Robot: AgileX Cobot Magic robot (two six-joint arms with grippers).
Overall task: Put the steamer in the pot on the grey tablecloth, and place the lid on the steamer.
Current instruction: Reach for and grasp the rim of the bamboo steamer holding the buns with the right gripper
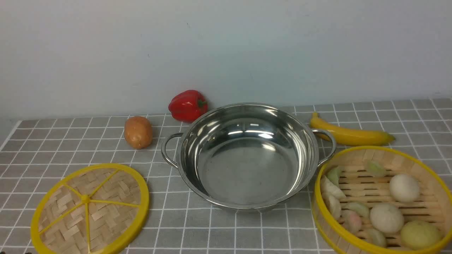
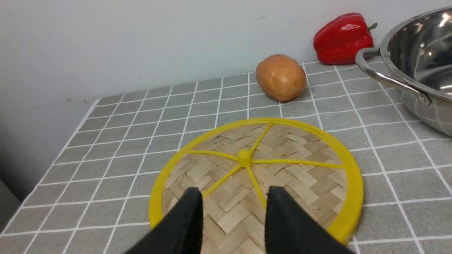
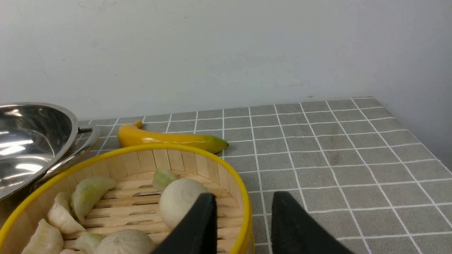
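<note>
Yellow-rimmed bamboo steamer (image 1: 374, 148) holds pale dumplings (image 1: 332, 188) and round buns (image 1: 404, 187).

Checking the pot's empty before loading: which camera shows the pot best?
The front view: the pot sits whole in mid-frame, both handles and its bare floor visible. The left wrist view catches only one handle and part of the bowl; the right wrist view shows only the other handle and part of the bowl.

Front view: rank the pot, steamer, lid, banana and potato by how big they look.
1. pot
2-3. steamer and lid: these look alike. Both are nearer the camera and cut by the frame edge, so I have not ranked them.
4. banana
5. potato
</note>
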